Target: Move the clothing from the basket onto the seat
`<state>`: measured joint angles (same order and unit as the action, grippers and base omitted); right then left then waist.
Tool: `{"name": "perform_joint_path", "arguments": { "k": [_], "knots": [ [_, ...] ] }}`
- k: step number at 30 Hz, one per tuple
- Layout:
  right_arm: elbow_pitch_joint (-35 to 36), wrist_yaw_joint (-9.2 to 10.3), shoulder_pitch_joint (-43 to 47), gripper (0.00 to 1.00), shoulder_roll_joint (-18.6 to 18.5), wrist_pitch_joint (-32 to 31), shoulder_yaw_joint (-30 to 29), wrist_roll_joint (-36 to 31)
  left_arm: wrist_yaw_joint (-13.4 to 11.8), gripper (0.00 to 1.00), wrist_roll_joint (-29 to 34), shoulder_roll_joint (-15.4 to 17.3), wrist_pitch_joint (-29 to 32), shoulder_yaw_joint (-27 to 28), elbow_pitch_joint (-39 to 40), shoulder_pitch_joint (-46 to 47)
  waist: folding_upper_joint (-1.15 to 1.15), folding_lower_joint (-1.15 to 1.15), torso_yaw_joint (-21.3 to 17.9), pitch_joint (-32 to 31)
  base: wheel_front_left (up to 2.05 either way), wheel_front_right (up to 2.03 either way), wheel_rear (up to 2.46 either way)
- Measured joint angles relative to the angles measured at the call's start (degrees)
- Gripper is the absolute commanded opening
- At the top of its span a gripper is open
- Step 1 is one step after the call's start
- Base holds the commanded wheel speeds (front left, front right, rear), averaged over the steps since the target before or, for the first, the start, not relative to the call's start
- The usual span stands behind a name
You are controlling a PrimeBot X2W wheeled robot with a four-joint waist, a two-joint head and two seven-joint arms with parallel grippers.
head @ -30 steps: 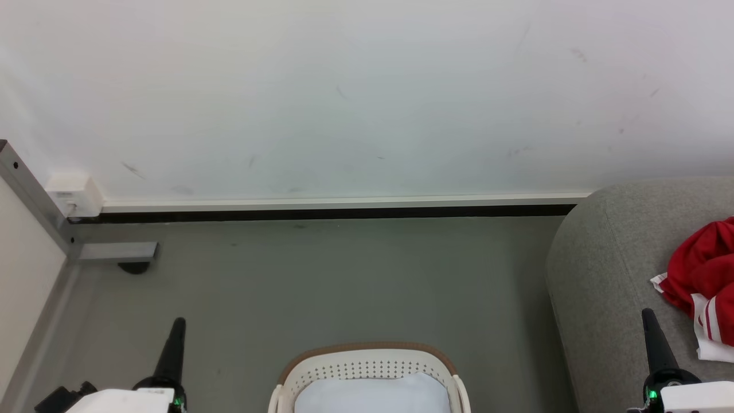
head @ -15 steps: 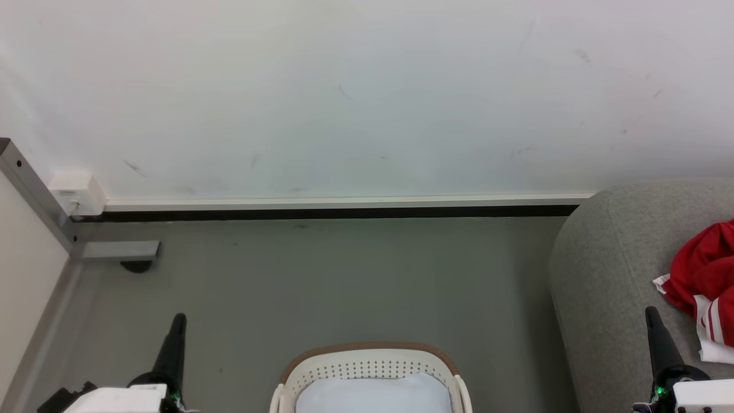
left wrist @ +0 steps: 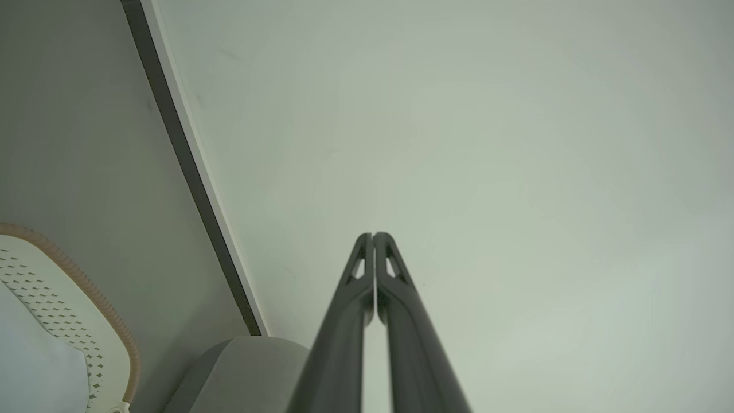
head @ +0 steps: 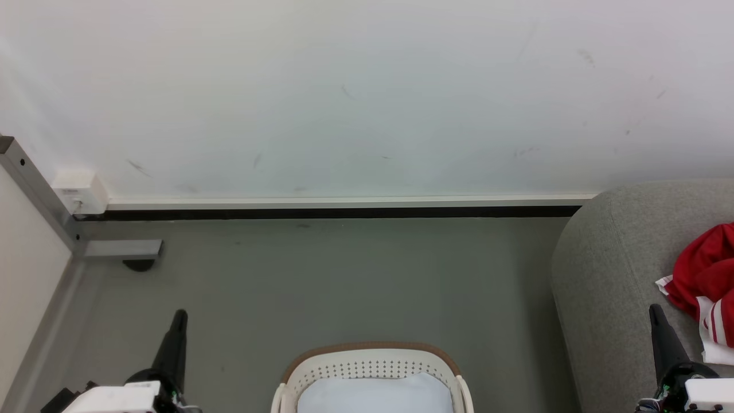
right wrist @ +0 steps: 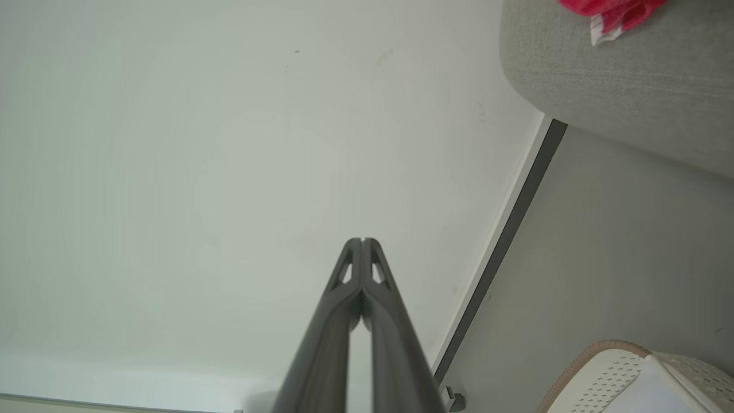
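**Red clothing on the seat, both grippers empty**

A pale wall (head: 367, 86) fills the upper half of the head view, with grey floor (head: 344, 275) below it. The seat (head: 608, 258) stands at the right, its rounded corner near the wall. The basket (head: 370, 351) sits on the floor at bottom centre, between the two arms and well apart from the seat. The part of it in view holds a pale lining (head: 373, 396). Its near half is cut off by the frame, so it cannot be told whether any garment is left in there.

The clothing (head: 702, 269) lies crumpled on the seat at the right edge, red with white trim. The right wrist view also catches a bit of it on the seat's top.

The left gripper (head: 179, 315) points up at lower left, over the floor beside the basket. The right gripper (head: 654, 311) points up at lower right, in front of the seat and just beside the clothing. Each wrist view shows its own fingers pressed together with nothing between them.

The fabric looks thin, so it is likely light, limp and a little slippery. It would sag and trail once lifted. A raised fold or bunched ridge is probably the best place to pinch. A flat single layer or the trim edge could slide out.
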<state>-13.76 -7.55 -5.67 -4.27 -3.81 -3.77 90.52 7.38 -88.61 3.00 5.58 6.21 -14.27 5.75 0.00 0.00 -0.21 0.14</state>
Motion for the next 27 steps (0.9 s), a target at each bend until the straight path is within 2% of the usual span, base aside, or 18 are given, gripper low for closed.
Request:
{"name": "perform_joint_path", "arguments": {
  "k": [10,27],
  "knots": [
    [-0.2,-0.01,-0.1,0.0,0.0,-1.1,-0.6,3.3,0.0,0.0,-3.3,-0.2,1.0,0.3,0.1,0.3,0.0,0.0,0.2,0.0,0.0,0.0,0.0],
    [-0.2,0.0,-0.1,0.0,0.2,-1.4,-1.0,3.3,0.0,0.0,-3.4,-0.2,1.0,0.3,0.1,0.3,0.0,0.0,0.2,0.0,0.0,0.0,0.0]
  ]
}}
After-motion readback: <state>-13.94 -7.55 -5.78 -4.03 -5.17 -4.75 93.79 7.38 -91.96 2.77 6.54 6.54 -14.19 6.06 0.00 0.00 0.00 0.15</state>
